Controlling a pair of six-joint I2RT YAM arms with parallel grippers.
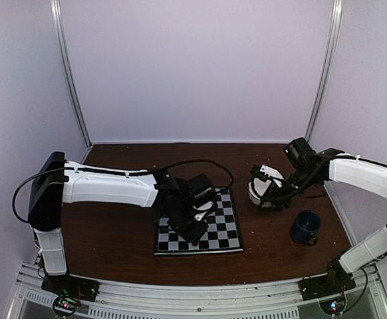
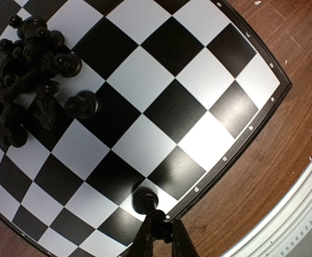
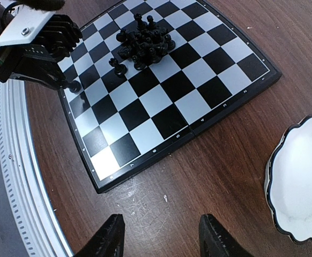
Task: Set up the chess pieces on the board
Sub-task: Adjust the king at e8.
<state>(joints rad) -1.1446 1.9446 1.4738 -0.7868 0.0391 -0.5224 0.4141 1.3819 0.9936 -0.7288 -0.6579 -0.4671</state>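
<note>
The board (image 2: 161,80), in black and pale checks, lies on the brown table and also shows in the top view (image 1: 228,229). A heap of black chess pieces (image 2: 22,64) lies on it, with one small piece (image 2: 82,104) standing beside the heap. My left gripper (image 2: 161,227) is shut on the top of another black piece (image 2: 144,201), whose base rests on a pale square at the board's edge. My right gripper (image 3: 161,241) hangs open over bare table beside the board, holding nothing. In the right wrist view I see the heap (image 3: 145,43) and the left gripper (image 3: 38,48).
A white scalloped bowl (image 3: 301,182) sits right of the board, close under the right arm (image 1: 340,169). A dark blue mug (image 1: 305,226) stands nearer the front right. The metal rail (image 3: 16,176) runs along the table's near edge.
</note>
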